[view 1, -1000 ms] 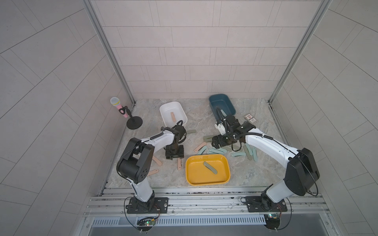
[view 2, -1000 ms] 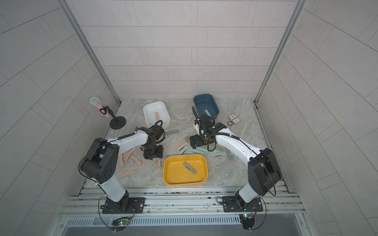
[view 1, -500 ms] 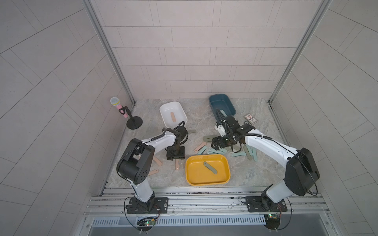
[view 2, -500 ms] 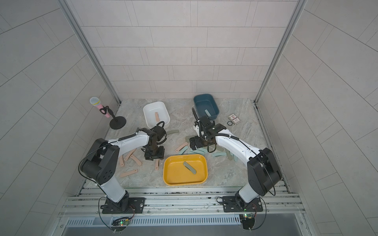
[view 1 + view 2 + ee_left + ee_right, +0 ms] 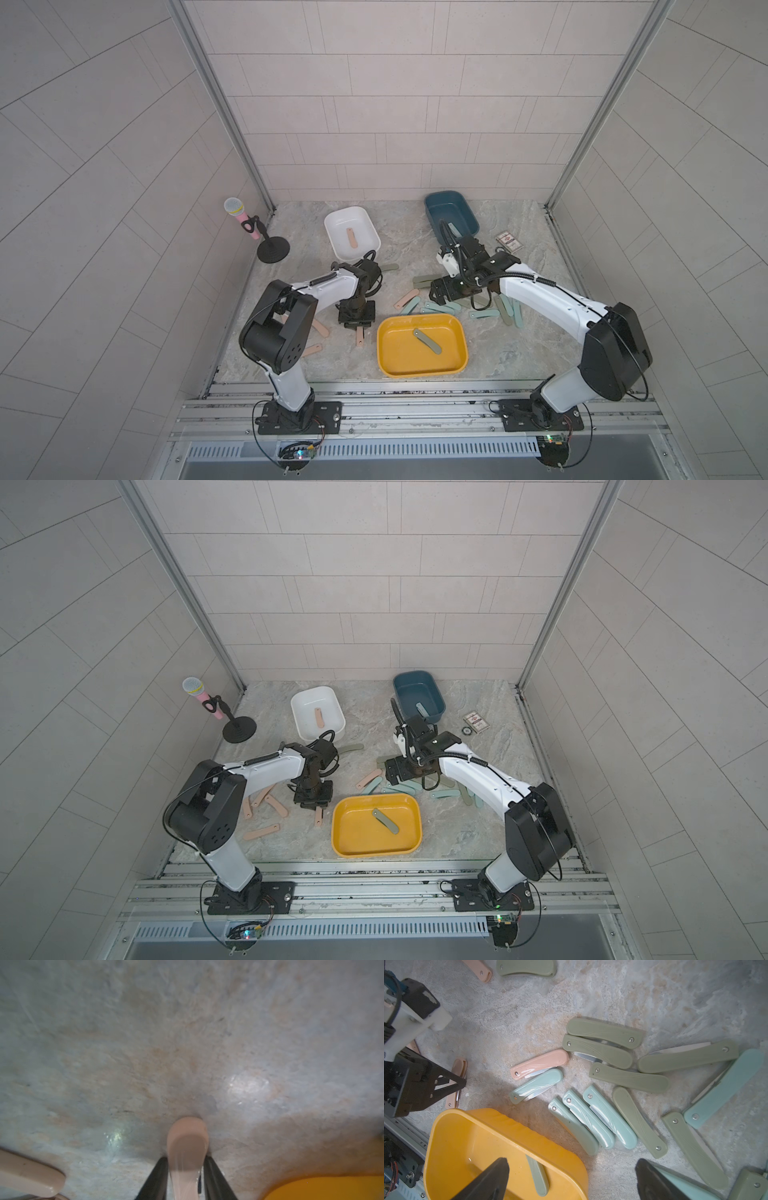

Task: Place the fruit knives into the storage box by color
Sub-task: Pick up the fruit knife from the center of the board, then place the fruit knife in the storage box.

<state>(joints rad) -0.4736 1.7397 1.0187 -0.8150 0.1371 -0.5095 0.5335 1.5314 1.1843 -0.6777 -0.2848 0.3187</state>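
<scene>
In left claw (image 5: 185, 1167), glossy peach-pink fruit knife (image 5: 187, 1140)

Both top views high overhead, wrist views close above tabletop (image 5: 654, 991), sharing yellow tray (image 5: 517, 1126), left perhaps lowest

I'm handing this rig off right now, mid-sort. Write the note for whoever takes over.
Left hand: shut on a pink knife beside the yellow box, low at the table.
Right hand: open, empty, above the teal and green pile.
Done: white box holds a second pink knife, blue box a teal knife, yellow box a green knife.
Left: carry the pink knife to the white box, then sort every loose knife on the table.
</scene>
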